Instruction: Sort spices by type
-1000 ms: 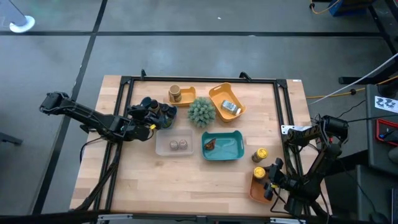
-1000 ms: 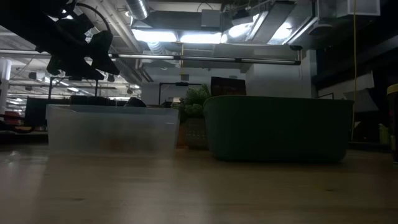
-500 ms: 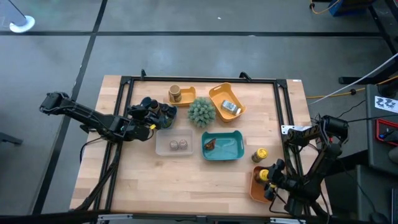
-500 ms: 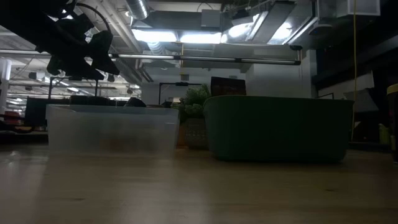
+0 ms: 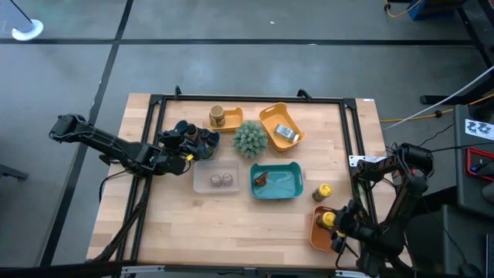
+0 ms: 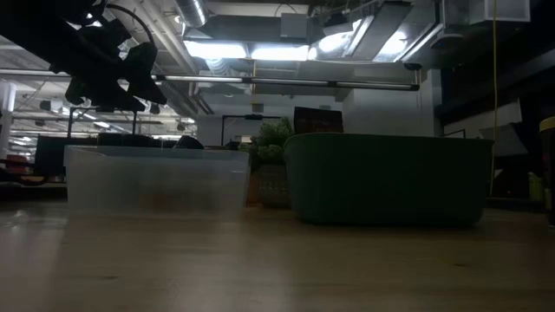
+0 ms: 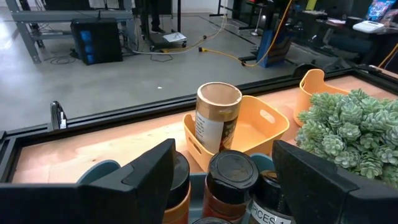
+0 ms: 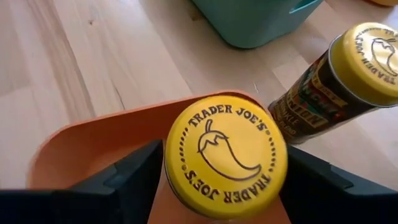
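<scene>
High view: we see the left tool (image 5: 187, 151) at the desk's (image 5: 177, 232) left side, over a cluster of dark-capped jars (image 5: 202, 140) in a blue tray (image 5: 180, 127); a tan jar (image 5: 218, 116) sits in a small orange tray (image 5: 234, 116) behind them, just beside the green spiky plant (image 5: 250, 138); a white-blue sachet (image 5: 285, 133) lies in a bigger orange tray (image 5: 272, 116); two grey round tins (image 5: 221, 180) sit in the clear tray (image 5: 199, 185); an amber packet (image 5: 262, 179) lies in the teal tray (image 5: 285, 191); one yellow-lidded jar (image 5: 323, 191) stands on the desk right of the teal tray; the right tool (image 5: 337, 225) is at the near right corner, around a second yellow-lidded jar (image 5: 328, 219) in an orange tray (image 5: 316, 239).

Low view: clear tray (image 6: 156, 180) left, teal tray (image 6: 386, 178) right, plant (image 6: 270, 139) between and behind; left arm dark at top left.

Left wrist view: left tool fingers (image 7: 143, 177) stand apart either side of a dark-capped jar (image 7: 229, 180), not touching it as far as we can see; tan jar (image 7: 214, 121) upright in its orange tray (image 7: 267, 124) beyond.

Right wrist view: right tool fingers (image 8: 134, 171) flank the yellow lid (image 8: 225, 155) closely; contact we cannot tell; jar stands inside the orange tray (image 8: 93, 143); the other yellow-lidded jar (image 8: 339, 78) stands just beside, outside the tray.
</scene>
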`<action>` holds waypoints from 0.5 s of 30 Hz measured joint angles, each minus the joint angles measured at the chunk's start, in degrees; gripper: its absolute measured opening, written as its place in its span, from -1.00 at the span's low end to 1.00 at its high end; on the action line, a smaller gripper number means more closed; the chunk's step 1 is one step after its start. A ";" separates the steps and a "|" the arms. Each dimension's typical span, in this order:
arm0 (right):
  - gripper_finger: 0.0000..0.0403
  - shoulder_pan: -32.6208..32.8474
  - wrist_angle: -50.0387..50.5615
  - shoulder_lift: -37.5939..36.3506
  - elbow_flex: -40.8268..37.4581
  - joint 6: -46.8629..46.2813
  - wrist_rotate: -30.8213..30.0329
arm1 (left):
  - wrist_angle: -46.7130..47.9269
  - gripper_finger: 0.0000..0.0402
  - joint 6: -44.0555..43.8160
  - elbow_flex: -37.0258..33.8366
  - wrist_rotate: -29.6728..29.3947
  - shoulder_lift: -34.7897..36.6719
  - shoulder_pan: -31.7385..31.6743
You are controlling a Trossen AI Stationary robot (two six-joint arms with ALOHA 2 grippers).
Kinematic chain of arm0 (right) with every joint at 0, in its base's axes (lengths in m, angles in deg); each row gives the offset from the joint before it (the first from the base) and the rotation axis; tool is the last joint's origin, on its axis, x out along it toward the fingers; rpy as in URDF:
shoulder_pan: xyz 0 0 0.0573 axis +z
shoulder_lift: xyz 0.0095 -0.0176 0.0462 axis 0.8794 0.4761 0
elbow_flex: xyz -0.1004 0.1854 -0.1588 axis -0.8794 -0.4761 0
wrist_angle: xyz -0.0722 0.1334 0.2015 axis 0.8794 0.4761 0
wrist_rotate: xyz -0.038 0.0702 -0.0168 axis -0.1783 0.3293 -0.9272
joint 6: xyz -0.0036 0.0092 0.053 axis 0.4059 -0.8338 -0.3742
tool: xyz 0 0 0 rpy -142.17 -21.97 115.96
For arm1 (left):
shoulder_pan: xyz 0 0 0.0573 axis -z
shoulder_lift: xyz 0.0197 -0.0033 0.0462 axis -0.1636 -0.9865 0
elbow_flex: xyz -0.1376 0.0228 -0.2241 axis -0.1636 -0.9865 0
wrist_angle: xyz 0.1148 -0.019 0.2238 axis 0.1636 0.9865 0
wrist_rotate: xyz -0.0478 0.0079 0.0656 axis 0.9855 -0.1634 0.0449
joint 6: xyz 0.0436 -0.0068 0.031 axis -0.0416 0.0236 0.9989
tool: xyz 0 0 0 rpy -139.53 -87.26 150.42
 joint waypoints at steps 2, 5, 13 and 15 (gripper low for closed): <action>0.40 0.00 1.12 0.00 1.06 -0.13 0.08 | 0.02 0.25 0.00 0.00 0.00 0.02 0.00; 0.40 0.00 3.09 0.00 2.55 -0.28 0.08 | 0.02 0.25 0.01 0.00 0.00 0.00 -0.02; 0.40 -0.07 12.64 0.00 7.41 -6.41 0.08 | 0.02 0.25 0.02 0.00 -0.02 0.00 0.00; 0.40 -0.07 16.61 0.00 8.90 -9.23 0.09 | 0.02 0.25 0.02 0.00 -0.02 0.00 -0.02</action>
